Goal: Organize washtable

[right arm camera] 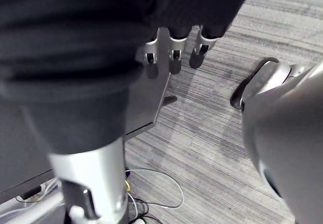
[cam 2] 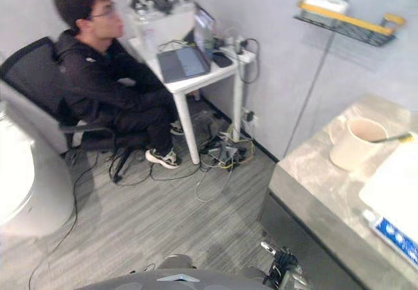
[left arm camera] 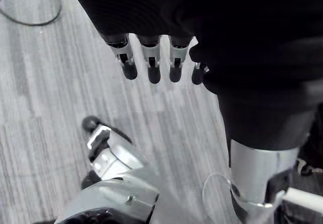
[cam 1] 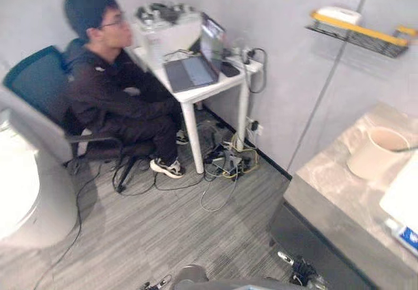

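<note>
Cream round cup (cam 2: 346, 153): three o'clock, grey marble desk (cam 2: 307, 169); likely rigid, light; grip wall.
Left hand (left arm camera: 153, 67): fingers straight.
Right hand (right arm camera: 174, 57): fingers straight.

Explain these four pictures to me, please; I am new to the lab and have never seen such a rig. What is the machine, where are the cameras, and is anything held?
This is a humanoid robot with two arms and fingered hands. The two wide pictures come from a camera pair on its head, looking down on one scene. At the right stands the stone washtable, bearing a cream cup with a thin stick in it. Farther off a person sits at a small white table with a laptop. The other two pictures come from cameras on the wrists: the left hand and the right hand hang over the floor, fingers relaxed, holding nothing.
</note>
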